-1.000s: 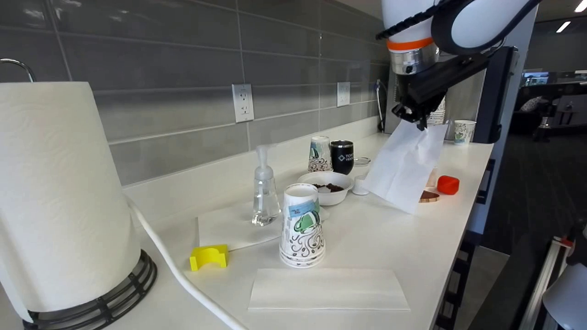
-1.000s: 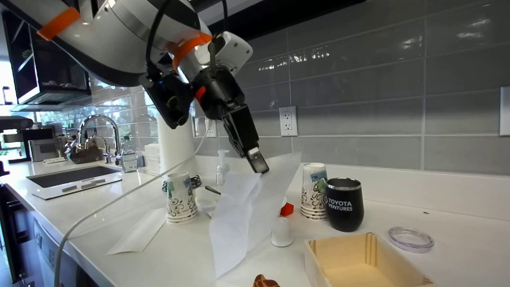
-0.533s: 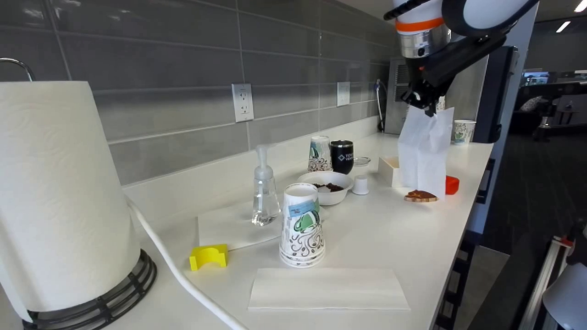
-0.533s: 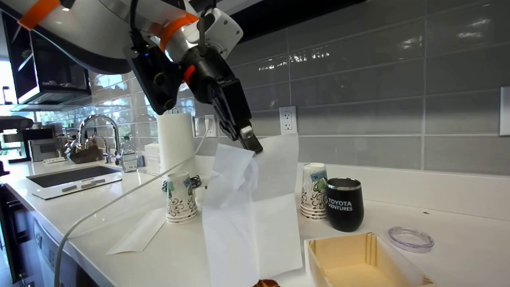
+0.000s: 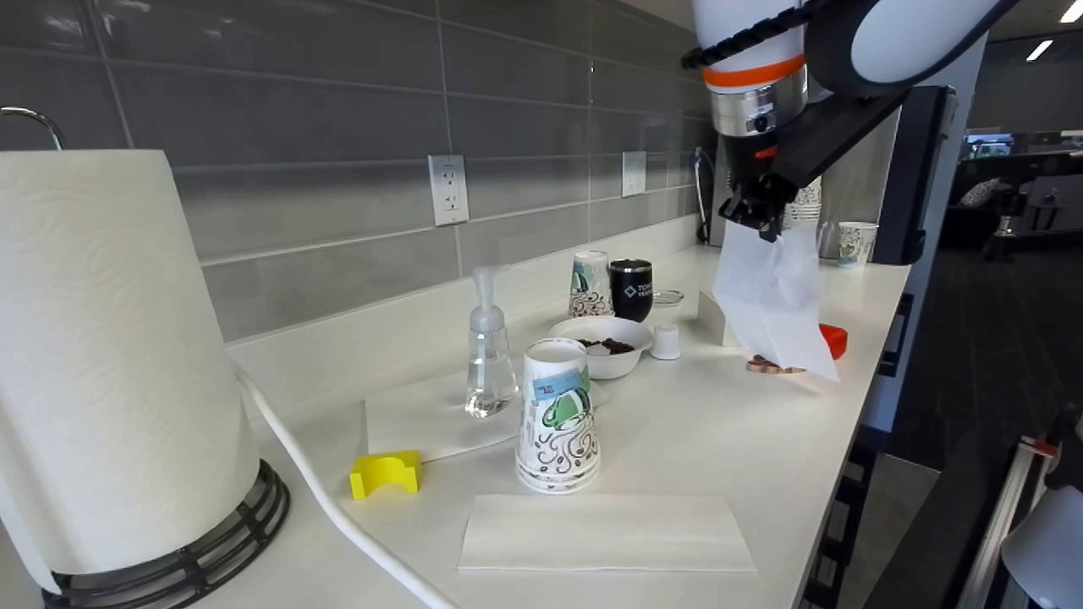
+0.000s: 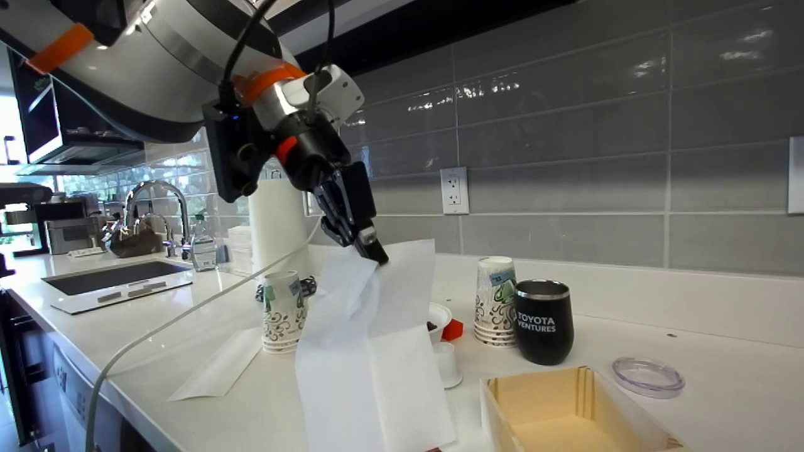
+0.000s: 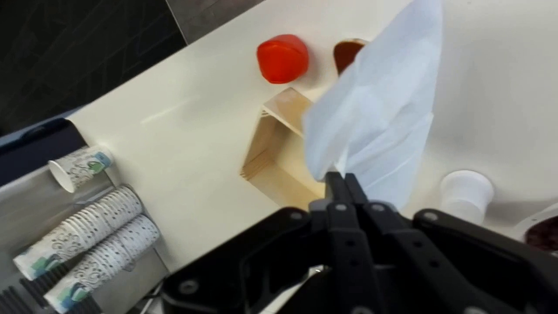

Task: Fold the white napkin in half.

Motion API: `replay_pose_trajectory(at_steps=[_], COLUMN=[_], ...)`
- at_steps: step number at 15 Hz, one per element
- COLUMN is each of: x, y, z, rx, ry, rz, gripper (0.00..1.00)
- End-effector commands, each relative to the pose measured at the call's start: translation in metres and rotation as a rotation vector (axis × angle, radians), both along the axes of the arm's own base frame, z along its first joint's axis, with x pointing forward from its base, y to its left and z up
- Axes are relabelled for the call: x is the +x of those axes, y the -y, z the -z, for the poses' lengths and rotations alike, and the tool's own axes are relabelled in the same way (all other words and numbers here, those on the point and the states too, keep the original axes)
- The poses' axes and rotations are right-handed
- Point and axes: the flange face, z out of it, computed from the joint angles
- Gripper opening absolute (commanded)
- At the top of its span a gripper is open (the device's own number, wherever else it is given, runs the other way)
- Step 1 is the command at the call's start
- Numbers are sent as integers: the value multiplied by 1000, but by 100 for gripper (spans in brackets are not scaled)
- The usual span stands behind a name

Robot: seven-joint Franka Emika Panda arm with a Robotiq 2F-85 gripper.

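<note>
Napkin (image 6: 377, 351) now hangs lower beside box (image 6: 543, 395), pinched in claw (image 7: 343, 176); likely laydown starting, fold itself apparently still undone.

The napkin (image 6: 383, 351) hangs below the pincer (image 7: 342, 177), near the box (image 6: 540, 402), perhaps touching the counter (image 5: 677, 448).

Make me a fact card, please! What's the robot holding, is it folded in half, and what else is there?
Holding: white napkin
Jaws: shut on it, near its top
Folded in half: no, hanging down and creased
For drinking: black cup, beside stacked paper cups
Wooden: open box
Round and white: bowl with dark stuff inside
Yellow: block with a curved notch
Red: rounded thing near the box; can't tell what
</note>
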Motion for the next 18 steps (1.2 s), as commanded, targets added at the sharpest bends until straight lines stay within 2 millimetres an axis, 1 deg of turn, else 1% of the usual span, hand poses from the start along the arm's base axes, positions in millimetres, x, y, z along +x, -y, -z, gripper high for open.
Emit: replay_pose_trajectory(at_steps=[1, 5, 9, 13, 15, 18], x=[12, 26, 36, 38, 37, 34], y=[-22, -37, -39, -28, -20, -5], z=[15, 26, 43, 69, 82, 100], rx=[127, 252, 386, 530, 607, 685], ry=[-33, -53, -117, -250, -308, -375], rz=[-137, -288, -401, -462, -495, -495], gripper=[0, 0, 0, 0, 0, 0])
